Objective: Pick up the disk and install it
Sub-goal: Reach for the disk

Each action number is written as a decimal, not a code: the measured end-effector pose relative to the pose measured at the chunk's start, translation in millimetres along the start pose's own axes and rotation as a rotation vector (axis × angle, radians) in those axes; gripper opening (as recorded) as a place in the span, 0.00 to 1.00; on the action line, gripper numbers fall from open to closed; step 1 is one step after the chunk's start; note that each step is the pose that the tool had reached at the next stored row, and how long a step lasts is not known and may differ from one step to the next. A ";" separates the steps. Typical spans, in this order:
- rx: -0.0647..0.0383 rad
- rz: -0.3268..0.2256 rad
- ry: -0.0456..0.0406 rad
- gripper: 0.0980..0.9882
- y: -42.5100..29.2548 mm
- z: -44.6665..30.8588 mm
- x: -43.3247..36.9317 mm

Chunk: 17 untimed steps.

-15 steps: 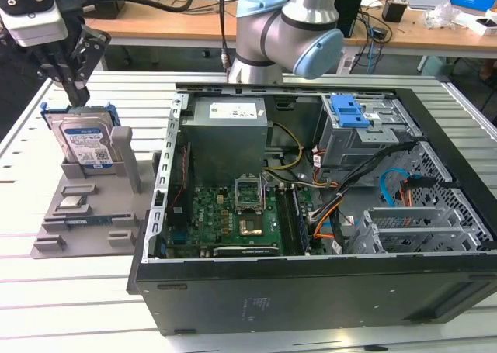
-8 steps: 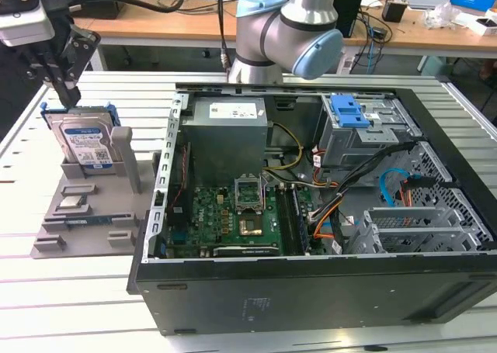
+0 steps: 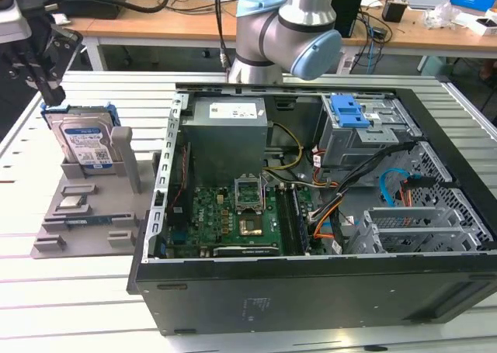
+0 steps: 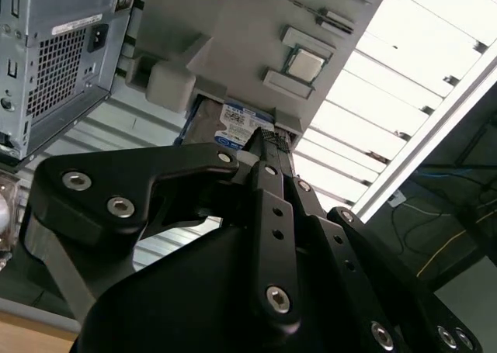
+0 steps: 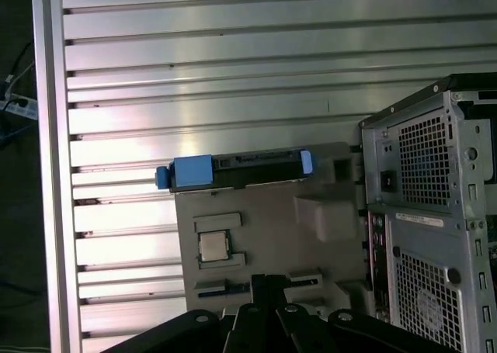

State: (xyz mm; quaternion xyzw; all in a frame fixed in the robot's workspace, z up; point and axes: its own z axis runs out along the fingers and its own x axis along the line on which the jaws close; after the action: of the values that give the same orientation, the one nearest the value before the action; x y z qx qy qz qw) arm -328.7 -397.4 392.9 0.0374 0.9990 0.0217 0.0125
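Subject item: the disk (image 3: 84, 147) stands on edge in a slot of a grey holder (image 3: 78, 213), label side facing the exterior camera; its blue carrier (image 5: 192, 172) frames the edges and shows end-on in the first wrist view; not installed.

End effector: the gripper (image 3: 48, 89) hangs directly above the disk, tips close over the upper corner of the carrier; contact cannot be confirmed from the exterior view. In both wrist views the fingers (image 5: 260, 287) lie pressed together with nothing between them; the gripper holds nothing.

Holder: it extends below and outward from the gripper; a square processor chip (image 5: 211, 247) sits in a recess on its flat part, nearer the gripper's own camera side than the disk slot; further small recesses lie beside the chip.

Computer case (image 3: 311, 291): lies on its side, open, just beside the holder and away from the gripper toward the exterior view's right. Inside, nearest the gripper, the grey power-supply box (image 3: 229, 116); below that the green motherboard (image 3: 225, 221); farther off, a metal drive cage carrying a blue latch plate (image 3: 348, 111); loose cables run between cage and board. The second wrist view shows the case's vented rear panel (image 4: 54, 66) beside the holder.

Support: holder and case rest on a slatted aluminium table (image 3: 62, 306). The arm's base joint (image 3: 287, 19) stands behind the case, well apart from the gripper.
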 end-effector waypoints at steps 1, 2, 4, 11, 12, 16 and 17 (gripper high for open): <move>0.000 0.000 0.0000 0.01 0.2 0.1 2.5; 0.000 0.000 0.0000 0.01 0.5 0.2 6.8; 0.000 0.000 0.0000 0.01 0.9 0.2 11.1; 0.000 0.000 0.0000 0.01 6.1 1.6 28.3; 0.000 0.000 0.0000 0.01 8.5 1.8 30.8; 0.000 0.000 0.0000 0.01 10.6 1.9 33.4; 0.000 0.000 0.0000 0.01 10.6 1.9 33.6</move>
State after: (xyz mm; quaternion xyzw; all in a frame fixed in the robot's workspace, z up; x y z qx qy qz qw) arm -361.4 -384.3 390.7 0.0374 0.9990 0.0216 0.0125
